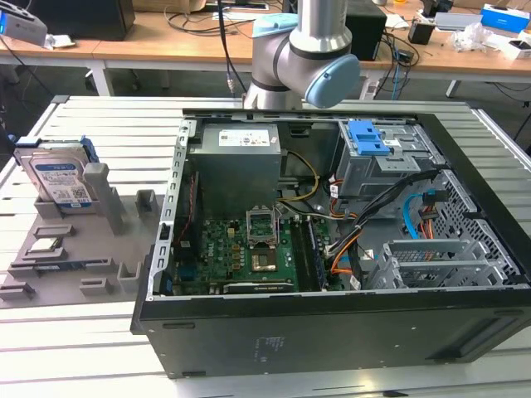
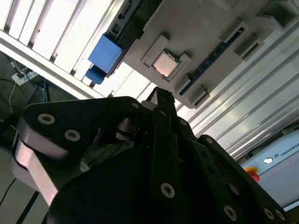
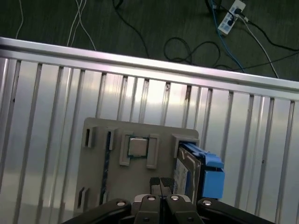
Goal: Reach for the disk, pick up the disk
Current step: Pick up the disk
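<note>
The disk [image 1: 56, 176] stands on edge in a slot of the grey holder tray [image 1: 75, 274], at the exterior view's left beside the open computer case. It is silver with a white-and-blue label and a blue frame. In the first wrist view the disk [image 3: 186, 169] lies just beyond my gripper [image 3: 161, 183], whose dark fingers are pressed together with nothing between them. The second wrist view has the gripper [image 2: 161, 99] well above the tray, and the disk's blue frame [image 2: 106, 53] sits off to one side.
A small square silver chip [image 3: 137, 146] sits in the tray's middle pocket. The open computer case [image 1: 332, 240] with its blue latch piece [image 1: 369, 137] takes up the slatted metal table [image 1: 91, 356]. Cables and a power strip [image 3: 232, 14] lie on the floor past the table edge.
</note>
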You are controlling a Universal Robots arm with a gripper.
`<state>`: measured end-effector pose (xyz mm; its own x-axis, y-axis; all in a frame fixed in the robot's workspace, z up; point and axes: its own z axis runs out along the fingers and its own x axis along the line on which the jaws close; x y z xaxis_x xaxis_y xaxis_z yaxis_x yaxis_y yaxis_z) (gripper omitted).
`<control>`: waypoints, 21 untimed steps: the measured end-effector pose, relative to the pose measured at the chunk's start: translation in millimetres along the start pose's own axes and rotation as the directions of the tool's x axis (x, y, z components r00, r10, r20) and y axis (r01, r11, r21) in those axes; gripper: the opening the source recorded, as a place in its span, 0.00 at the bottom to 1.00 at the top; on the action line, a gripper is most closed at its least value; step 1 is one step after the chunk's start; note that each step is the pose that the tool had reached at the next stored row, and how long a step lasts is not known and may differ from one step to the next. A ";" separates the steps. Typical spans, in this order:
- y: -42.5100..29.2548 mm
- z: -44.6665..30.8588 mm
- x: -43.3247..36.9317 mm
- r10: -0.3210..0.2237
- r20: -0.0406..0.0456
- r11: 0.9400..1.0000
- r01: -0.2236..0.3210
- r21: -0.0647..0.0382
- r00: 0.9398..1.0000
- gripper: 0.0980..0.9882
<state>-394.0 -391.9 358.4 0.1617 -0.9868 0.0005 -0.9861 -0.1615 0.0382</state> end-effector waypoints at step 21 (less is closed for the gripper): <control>0.0 0.2 0.0 0.139 0.005 0.990 -0.139 -0.001 0.990 0.01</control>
<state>-394.0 -391.8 358.2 0.0225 -0.9997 0.0006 -0.9990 -0.0225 0.0382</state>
